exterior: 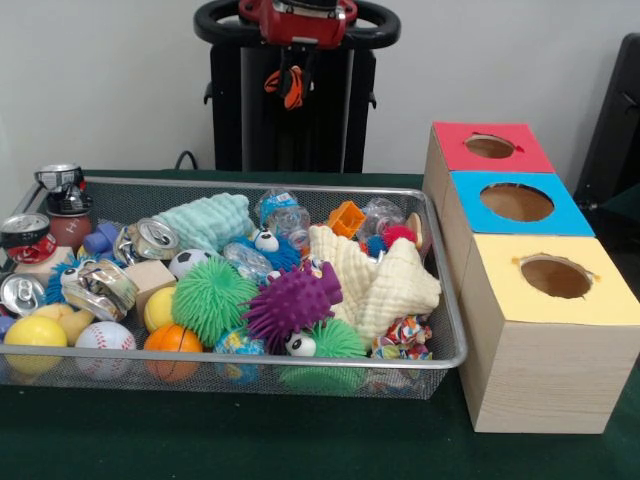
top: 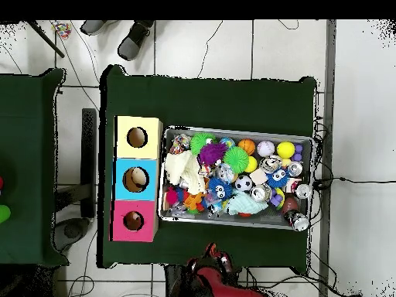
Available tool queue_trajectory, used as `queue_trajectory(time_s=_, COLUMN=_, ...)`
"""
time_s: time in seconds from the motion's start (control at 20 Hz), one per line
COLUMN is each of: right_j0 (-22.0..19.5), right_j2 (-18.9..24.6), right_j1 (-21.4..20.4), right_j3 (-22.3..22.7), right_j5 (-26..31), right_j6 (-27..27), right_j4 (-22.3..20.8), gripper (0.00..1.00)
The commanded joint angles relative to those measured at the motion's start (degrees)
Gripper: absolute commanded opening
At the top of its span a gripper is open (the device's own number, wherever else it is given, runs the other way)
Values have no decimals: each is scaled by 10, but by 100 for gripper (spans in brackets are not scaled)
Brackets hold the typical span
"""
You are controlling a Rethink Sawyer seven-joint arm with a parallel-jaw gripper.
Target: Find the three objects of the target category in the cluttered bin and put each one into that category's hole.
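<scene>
Bin (exterior: 445, 345) of wire mesh brims with spiky balls, cans, cloths.

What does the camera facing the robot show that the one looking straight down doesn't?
Only the front view shows the side faces of things: the wood-grain walls of the boxes and the mesh side of the bin. Only the overhead view shows the floor tiles, a second green table and someone's shoes. Both show the bin full of toys and the yellow, blue and red holes.
</scene>
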Motion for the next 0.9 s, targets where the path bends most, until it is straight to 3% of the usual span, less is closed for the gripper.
queue_trajectory(time_s=0.05, right_j0=32, right_j2=-34, right_j1=28, right_j3=-53, right_j5=-21, right_j6=101, right_j4=-10, gripper=0)
queue_trajectory(time_s=0.25, right_j0=58, right_j2=-45, right_j1=34, right_j3=-48, right_j5=-28, right_j6=111, right_j4=0, gripper=0)
queue_trajectory(time_s=0.45, right_j0=90, right_j2=-52, right_j1=66, right_j3=-40, right_j5=-63, right_j6=132, right_j4=15, gripper=0)
queue_trajectory(time_s=0.7, right_j0=111, right_j2=-8, right_j1=122, right_j3=-15, right_j5=-122, right_j6=168, right_j4=47, gripper=0)
queue_trajectory(time_s=0.9, right_j0=117, right_j2=12, right_j1=135, right_j3=4, right_j5=-152, right_j6=185, right_j4=66, gripper=0)
